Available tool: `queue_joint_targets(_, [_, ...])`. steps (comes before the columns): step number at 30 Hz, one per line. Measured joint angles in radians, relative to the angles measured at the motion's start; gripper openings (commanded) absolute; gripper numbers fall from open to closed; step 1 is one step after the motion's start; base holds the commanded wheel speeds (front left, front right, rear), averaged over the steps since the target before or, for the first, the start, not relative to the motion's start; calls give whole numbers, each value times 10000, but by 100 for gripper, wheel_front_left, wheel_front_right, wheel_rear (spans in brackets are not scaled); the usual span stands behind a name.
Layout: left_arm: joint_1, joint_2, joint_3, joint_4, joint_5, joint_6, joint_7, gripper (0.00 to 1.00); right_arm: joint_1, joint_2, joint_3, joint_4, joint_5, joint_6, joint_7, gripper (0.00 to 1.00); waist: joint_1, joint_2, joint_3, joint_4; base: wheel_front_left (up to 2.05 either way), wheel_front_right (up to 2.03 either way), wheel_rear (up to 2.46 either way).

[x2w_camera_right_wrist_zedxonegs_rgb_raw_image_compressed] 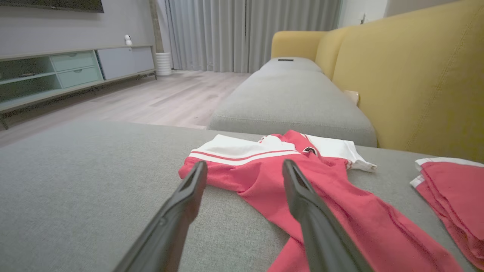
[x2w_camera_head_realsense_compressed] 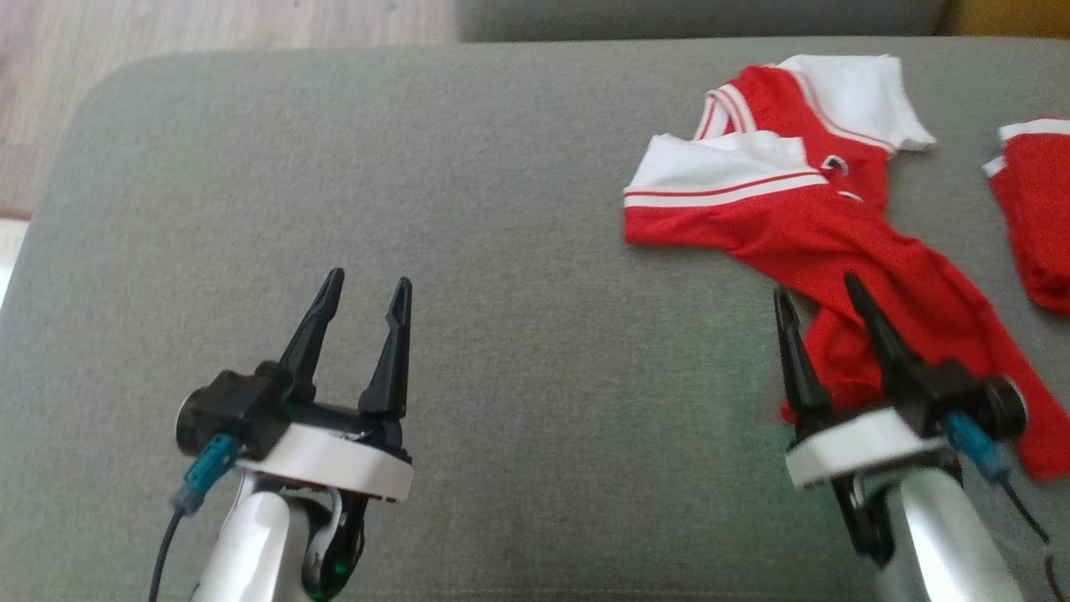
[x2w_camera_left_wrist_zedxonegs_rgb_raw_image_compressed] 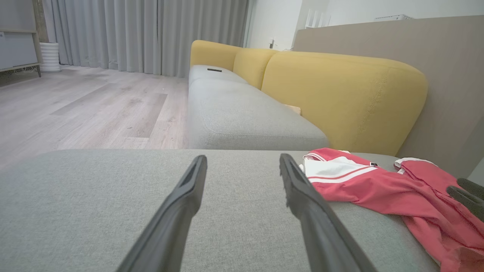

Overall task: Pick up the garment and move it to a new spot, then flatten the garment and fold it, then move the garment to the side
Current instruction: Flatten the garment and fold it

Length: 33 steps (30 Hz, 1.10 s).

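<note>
The garment (x2w_camera_head_realsense_compressed: 802, 226) is a red shirt with white sleeves, lying crumpled on the grey cushion (x2w_camera_head_realsense_compressed: 468, 209) at the right; it also appears in the left wrist view (x2w_camera_left_wrist_zedxonegs_rgb_raw_image_compressed: 363, 185) and the right wrist view (x2w_camera_right_wrist_zedxonegs_rgb_raw_image_compressed: 302, 177). My right gripper (x2w_camera_head_realsense_compressed: 819, 288) is open just above the shirt's lower part, nothing between its fingers; its own view (x2w_camera_right_wrist_zedxonegs_rgb_raw_image_compressed: 244, 168) shows the shirt's body under the gap. My left gripper (x2w_camera_head_realsense_compressed: 368, 284) is open over bare cushion, well left of the shirt, and its own view (x2w_camera_left_wrist_zedxonegs_rgb_raw_image_compressed: 242, 160) shows cushion between the fingers.
A second red and white cloth (x2w_camera_head_realsense_compressed: 1036, 217) lies at the cushion's right edge. A yellow sofa back (x2w_camera_left_wrist_zedxonegs_rgb_raw_image_compressed: 340, 94) and another grey seat (x2w_camera_right_wrist_zedxonegs_rgb_raw_image_compressed: 291, 98) lie beyond the cushion. Wooden floor (x2w_camera_left_wrist_zedxonegs_rgb_raw_image_compressed: 75, 109) is off the cushion's far left.
</note>
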Motion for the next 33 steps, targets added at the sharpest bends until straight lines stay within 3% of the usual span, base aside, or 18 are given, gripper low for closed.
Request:
queue_joint_targets(5, [-446, -4, -290, -2, -134, 12, 0, 100, -1540, -240, 150, 631, -56, 0, 558, 100, 1, 0, 431, 437, 0, 0, 0])
queue_joint_targets(16, [-779, -8, -874, 42, -372, 104, 0, 100, -4721, -1783, -548, 3730, 280, 0, 2658, 100, 1, 0, 1071, 1498, 0, 0, 0])
queue_joint_targets(29, [-965, -10, -1179, 171, -439, 194, 0, 100, -6537, -2564, 355, 6824, 709, 0, 3352, 100, 1, 0, 1489, 2052, 0, 0, 0])
queue_joint_targets(30, [-983, -6, -1177, 171, -439, 194, 0, 100, -6649, -2571, 433, 6989, 802, 0, 3356, 0, 2, 0, 1509, 2060, 0, 0, 0])
queue_joint_targets(33, [-982, -8, -1200, 182, -439, 194, 0, 100, -6835, -2571, 656, 7369, 1060, 0, 3333, 0, 1, 0, 1518, 2056, 0, 0, 0])
